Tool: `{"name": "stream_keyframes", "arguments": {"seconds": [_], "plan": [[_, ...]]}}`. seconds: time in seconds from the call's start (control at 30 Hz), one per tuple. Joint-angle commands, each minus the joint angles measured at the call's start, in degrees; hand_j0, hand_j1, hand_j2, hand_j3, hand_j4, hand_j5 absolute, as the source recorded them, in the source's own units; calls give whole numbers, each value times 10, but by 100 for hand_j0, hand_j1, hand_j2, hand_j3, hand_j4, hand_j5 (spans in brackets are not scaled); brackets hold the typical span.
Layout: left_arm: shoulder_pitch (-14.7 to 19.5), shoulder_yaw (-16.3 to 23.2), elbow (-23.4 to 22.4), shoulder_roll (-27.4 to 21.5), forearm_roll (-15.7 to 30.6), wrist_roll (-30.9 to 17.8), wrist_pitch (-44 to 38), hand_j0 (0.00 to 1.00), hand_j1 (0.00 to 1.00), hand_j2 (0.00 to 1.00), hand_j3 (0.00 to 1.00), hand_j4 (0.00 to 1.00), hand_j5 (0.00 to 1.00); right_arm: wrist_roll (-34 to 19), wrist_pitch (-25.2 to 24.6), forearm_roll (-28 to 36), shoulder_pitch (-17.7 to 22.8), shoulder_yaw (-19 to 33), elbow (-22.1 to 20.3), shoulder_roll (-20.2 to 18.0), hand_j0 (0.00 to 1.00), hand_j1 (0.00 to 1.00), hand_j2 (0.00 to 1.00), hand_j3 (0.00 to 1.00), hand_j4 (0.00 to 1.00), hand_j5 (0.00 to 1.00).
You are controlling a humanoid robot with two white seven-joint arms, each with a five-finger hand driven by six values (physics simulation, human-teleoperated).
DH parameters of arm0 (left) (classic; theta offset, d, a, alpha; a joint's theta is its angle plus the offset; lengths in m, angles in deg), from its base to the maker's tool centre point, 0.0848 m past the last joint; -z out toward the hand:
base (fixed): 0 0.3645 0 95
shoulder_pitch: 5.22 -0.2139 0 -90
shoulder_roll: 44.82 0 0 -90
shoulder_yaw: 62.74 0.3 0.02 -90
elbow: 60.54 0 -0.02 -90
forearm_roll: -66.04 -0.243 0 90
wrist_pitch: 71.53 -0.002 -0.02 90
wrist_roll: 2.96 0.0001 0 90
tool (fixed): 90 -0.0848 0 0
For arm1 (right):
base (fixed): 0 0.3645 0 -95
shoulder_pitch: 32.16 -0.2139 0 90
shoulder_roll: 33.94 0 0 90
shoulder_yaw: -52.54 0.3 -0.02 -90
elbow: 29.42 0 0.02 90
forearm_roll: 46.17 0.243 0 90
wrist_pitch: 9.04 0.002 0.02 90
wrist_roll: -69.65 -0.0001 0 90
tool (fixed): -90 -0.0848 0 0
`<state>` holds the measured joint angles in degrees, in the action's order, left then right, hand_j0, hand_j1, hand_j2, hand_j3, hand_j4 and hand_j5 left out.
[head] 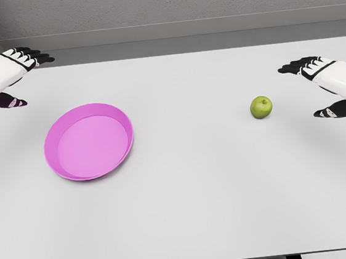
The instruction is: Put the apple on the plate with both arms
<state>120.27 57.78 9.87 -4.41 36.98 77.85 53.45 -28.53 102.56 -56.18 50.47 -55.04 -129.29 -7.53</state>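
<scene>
Green apple (261, 106) sits on the surface (217, 199) just left of the right hand (326, 85), fingers spread, empty. Left hand (9, 75), equally open and empty, hovers by the pink plate (63, 172), well apart from the fruit.

Both arms were cut off by the picture's edges: the left arm ran out at the left edge just behind the left hand (7, 76), and the right arm left the frame at the right edge just behind the right hand (326, 85), so neither forearm showed beyond the wrist. The surface (200, 213) was cropped at the left and right edges, and its legs were only dark stubs at the bottom edge. The apple (261, 106) was too small to make out its stem clearly. The near inner wall of the plate (122, 119) was hidden behind its own raised rim. The underside of each hand lay in shadow.
</scene>
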Motion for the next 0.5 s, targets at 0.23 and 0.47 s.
{"name": "stream_keyframes", "arguments": {"seconds": [0.23,0.47], "plan": [[-16,-25,61,5,-17,-19,0,100,100,100,100,100,100,-117,134,13,8,185,17,37,100,100,100,100,100,100],[-16,-26,61,5,-17,-20,0,100,100,100,100,100,100,-117,134,13,8,185,17,37,100,100,100,100,100,100]]}}
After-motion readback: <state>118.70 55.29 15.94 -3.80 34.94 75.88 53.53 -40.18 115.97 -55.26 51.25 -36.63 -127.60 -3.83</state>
